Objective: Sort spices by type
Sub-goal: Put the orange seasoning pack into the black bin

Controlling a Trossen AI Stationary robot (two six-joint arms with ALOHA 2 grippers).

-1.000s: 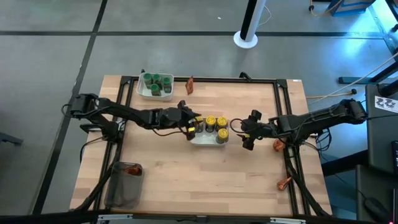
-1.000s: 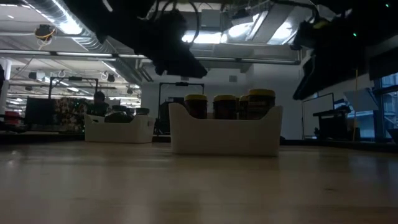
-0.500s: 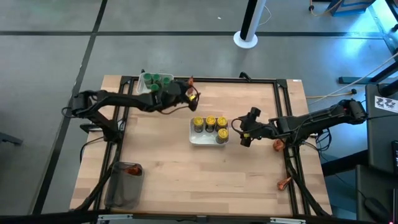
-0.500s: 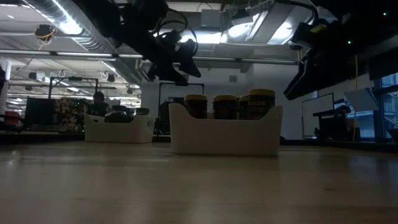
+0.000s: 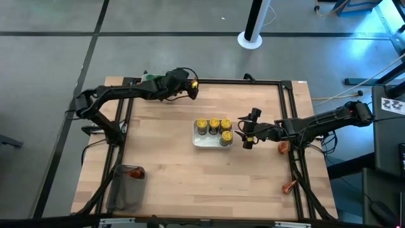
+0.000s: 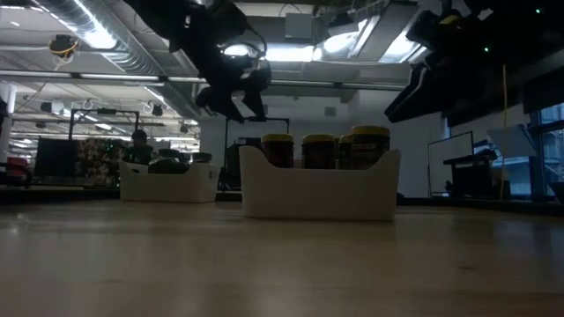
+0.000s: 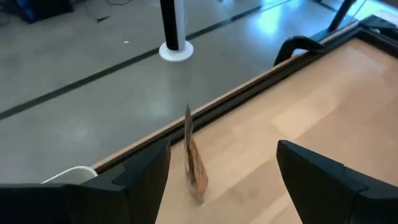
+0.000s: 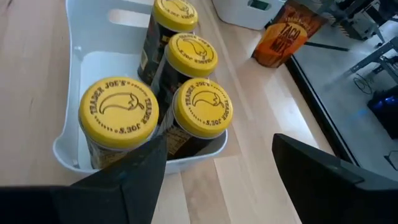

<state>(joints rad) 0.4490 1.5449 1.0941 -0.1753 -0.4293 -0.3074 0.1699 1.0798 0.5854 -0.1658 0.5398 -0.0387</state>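
Hovering near the far edge of the tabletop (image 5: 171,183), the left end effector (image 5: 191,89) is seen with its fingers (image 7: 134,180) spread apart and nothing held between them. A red-orange packet (image 7: 194,163) is seen standing on edge just ahead of that gap in the left wrist view, close to the tabletop's far edge; it appears untouched, though the view there is blurred.

The right end effector (image 5: 247,135) is held just beside the white tray (image 5: 202,143) at the middle of the tabletop, on the side toward the right edge, with its fingers (image 8: 130,186) likewise apart and empty. Four yellow-lidded jars (image 8: 193,107) are held upright in that tray, packed against one another at one end.

A second white tray (image 6: 167,183), near the far left corner, is largely hidden by the left arm from above, and its contents cannot be made out clearly. A clear grey tub (image 5: 126,187) is placed at the near left corner, with something red-orange inside. Two further red-orange packets (image 5: 290,185) are seen lying along the right edge.
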